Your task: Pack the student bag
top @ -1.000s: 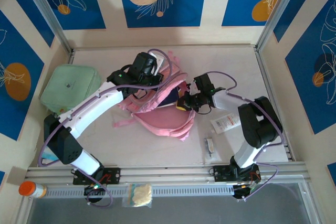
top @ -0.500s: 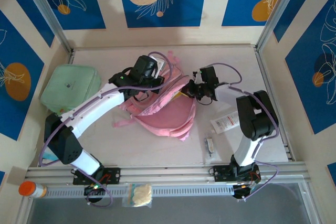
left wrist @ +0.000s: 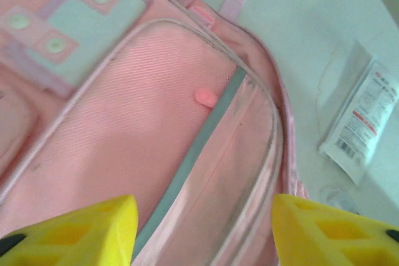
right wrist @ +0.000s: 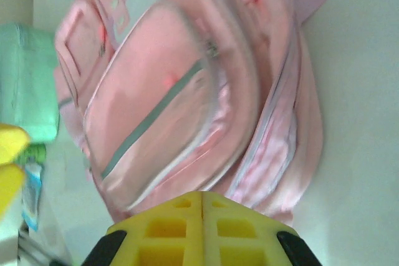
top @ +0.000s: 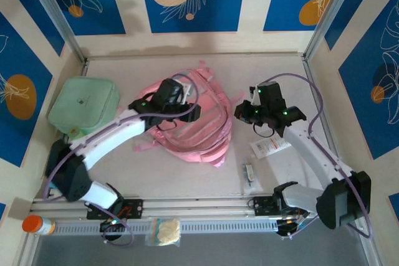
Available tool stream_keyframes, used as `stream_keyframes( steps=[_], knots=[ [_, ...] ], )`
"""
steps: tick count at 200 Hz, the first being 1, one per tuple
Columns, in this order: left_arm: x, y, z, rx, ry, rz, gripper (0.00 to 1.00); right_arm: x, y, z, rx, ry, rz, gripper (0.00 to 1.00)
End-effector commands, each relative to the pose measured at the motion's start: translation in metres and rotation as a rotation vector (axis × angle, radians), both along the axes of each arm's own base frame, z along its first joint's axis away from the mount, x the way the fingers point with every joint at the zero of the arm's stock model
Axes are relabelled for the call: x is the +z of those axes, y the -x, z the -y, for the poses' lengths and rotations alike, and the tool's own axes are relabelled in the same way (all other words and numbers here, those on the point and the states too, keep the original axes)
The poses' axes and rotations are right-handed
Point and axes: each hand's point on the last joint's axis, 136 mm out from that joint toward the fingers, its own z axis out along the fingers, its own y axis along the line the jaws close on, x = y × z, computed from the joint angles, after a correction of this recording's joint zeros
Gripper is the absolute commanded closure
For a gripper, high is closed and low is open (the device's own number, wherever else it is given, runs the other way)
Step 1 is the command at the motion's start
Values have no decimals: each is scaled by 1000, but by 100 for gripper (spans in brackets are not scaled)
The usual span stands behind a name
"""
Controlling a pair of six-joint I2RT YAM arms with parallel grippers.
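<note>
A mint-green soft case [top: 84, 105] sat at the left edge of the table [top: 280, 73]. To its right, mid-table, the pink student bag [top: 202, 134] lay flat with its pockets up. The left gripper [left wrist: 202, 232] hung over the front pocket, yellow fingers apart and nothing between them. Right of the bag, the right gripper [right wrist: 202, 213] had its fingers pressed together, empty. A white packet [top: 269, 147] lay nearer, on the right.

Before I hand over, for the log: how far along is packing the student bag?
Done: the student bag lies flat; what's inside is hidden. In hand: nothing; the left claw hangs open over its pocket, the right claw is shut, empty, beside it. Left, probably: the white packet and mint-green case, both outside it.
</note>
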Motion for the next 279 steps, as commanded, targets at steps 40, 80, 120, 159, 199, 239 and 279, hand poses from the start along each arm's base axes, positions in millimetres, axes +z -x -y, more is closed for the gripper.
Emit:
stream_keyframes(
  steps=[40,80,120,159,199,239,279],
  knots=[
    [-45,9,-120,450,165,-114,36,-48,78,-84,298,65,-208,94],
    [-93,5,-161,637,233,-213,37,-80,95,-112,335,109,-247,94],
    [-128,-5,-170,707,249,-288,42,-106,98,-110,317,126,-297,94],
    [-147,-17,-170,727,250,-309,47,-123,94,-106,302,146,-324,94],
    [-163,-30,-164,752,298,-323,62,-131,76,-104,289,138,-318,94],
    [-174,-35,-148,724,355,-356,86,-137,37,-87,265,192,-249,94],
    [-168,-27,-126,717,399,-355,100,-127,-37,-58,210,162,-156,93]
  ],
)
